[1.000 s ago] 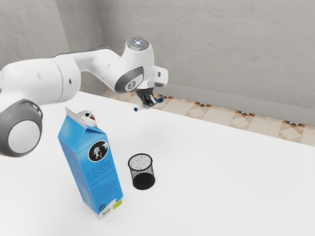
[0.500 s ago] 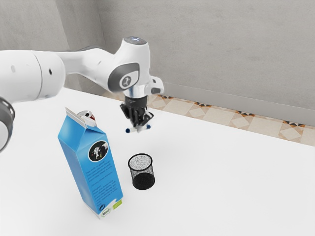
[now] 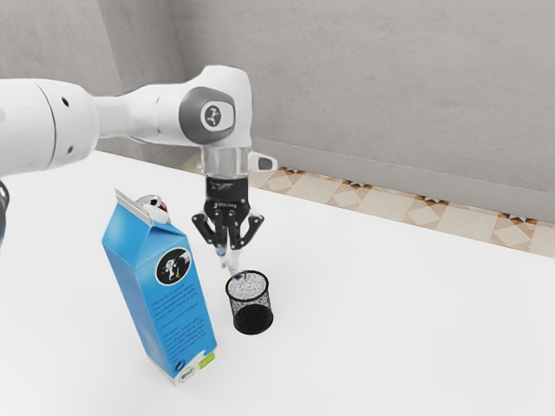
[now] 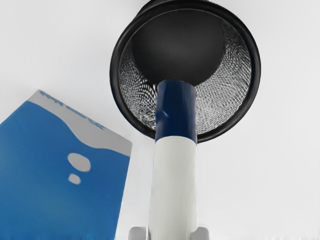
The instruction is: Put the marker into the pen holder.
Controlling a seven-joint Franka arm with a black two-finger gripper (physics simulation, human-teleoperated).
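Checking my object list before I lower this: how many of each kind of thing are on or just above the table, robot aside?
Marker, held over the holder: 1
Pen holder: 1
Carton: 1
Can, partly hidden: 1
Total: 4

From my station, most of the can (image 3: pixel 153 201) is hidden behind the carton (image 3: pixel 139 277), and the carton's fine print (image 3: pixel 176 316) is too small for me to read. In my wrist view the carton runs past the edge, as does the marker's (image 4: pixel 174 187) rear end. Beside the carton, the marker covers a stretch of the pen holder's (image 4: pixel 255 70) rim. The exterior view cuts off my arm (image 3: pixel 35 126) toward its base.
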